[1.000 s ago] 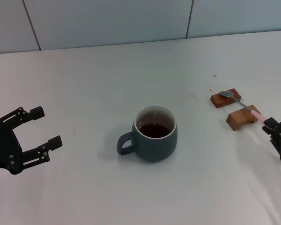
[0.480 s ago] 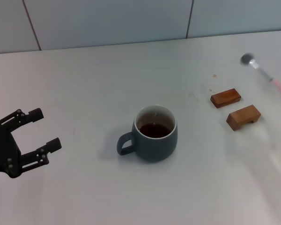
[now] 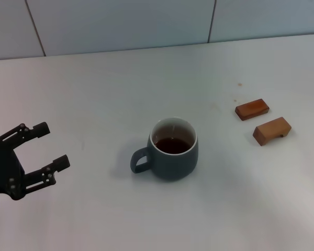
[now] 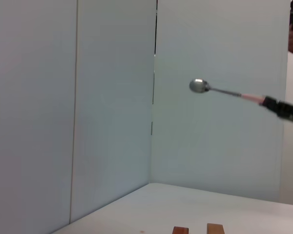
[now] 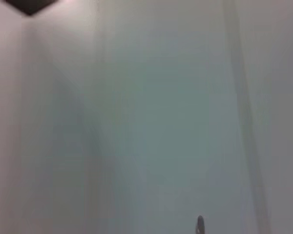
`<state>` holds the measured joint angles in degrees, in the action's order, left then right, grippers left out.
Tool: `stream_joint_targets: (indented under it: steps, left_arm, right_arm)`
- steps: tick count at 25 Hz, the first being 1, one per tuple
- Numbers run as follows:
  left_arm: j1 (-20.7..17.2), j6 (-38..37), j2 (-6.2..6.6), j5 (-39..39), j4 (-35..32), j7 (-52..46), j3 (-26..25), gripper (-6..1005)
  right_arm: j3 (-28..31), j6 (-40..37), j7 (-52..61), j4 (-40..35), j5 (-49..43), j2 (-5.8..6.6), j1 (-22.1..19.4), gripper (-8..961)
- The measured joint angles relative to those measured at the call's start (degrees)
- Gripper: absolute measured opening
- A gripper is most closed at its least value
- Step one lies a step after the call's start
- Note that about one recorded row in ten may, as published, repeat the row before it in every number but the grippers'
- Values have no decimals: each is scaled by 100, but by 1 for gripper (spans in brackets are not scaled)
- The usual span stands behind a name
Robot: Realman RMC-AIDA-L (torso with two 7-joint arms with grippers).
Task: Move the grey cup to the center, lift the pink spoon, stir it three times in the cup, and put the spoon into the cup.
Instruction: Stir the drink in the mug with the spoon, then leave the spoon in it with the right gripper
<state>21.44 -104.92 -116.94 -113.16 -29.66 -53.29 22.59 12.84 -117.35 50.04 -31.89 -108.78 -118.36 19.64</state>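
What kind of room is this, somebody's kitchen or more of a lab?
Probably a test bench rather than a kitchen: a bare white table against plain pale wall panels, holding only a grey cup of dark liquid and two wooden blocks, with a robot's left gripper hovering nearby.
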Motion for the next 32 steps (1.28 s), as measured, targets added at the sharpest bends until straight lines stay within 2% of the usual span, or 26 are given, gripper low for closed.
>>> stream_joint_targets:
  steps: [1,2,5,6,7,8,9,14,16,18,20,21,22,25,29,32]
  left_arm:
    - [0,0,-4,0,0,-3,0,832]
    - [0,0,-4,0,0,-3,0,832]
    - [-5,-1,-11,0,-1,-4,0,832]
    - [-8,-15,-16,-1,-2,-4,0,832]
    - [-8,-15,-16,-1,-2,-4,0,832]
    - [-8,-25,-19,-2,-2,-5,0,832]
    - [-9,-33,-19,-2,-2,-7,0,832]
    - [-9,-56,-22,0,-5,-14,0,832]
    - [-7,-62,-26,1,-5,-15,0,832]
    - [-3,-68,-30,3,-6,-15,0,832]
    - [0,-74,-30,11,-5,-15,0,832]
    - [0,-78,-31,18,-5,-15,0,832]
    - [0,-78,-31,18,-5,-15,0,832]
    - [0,-86,-31,34,-5,-15,0,832]
    - [-5,-106,-31,40,-5,-15,-1,832]
    - [-6,-123,-31,46,-5,-15,0,832]
  right_arm:
    - [-243,-338,711,-770,16,34,151,110]
    - [-243,-338,711,-770,16,34,151,110]
    - [-631,-713,1835,-1864,163,92,356,109]
    - [-1093,-747,2612,-2609,377,102,407,109]
    - [-1093,-747,2612,-2609,377,102,407,109]
    - [-1569,-743,3285,-3292,504,103,429,109]
    - [-1569,-743,3285,-3292,504,103,429,109]
    - [-2382,-641,4629,-4493,543,109,553,109]
    - [-2713,-620,5295,-4832,527,150,661,109]
    - [-2798,-618,5499,-4905,513,168,700,109]
    - [-3031,-615,5970,-5045,460,244,798,109]
    - [-3267,-608,6401,-5141,407,336,889,109]
    - [-3267,-608,6401,-5141,407,336,889,109]
    - [-3613,-597,7075,-5324,224,459,1066,110]
    - [-4158,-593,7816,-5546,-450,569,1409,110]
    - [-4500,-574,8144,-5592,-1030,596,1686,110]
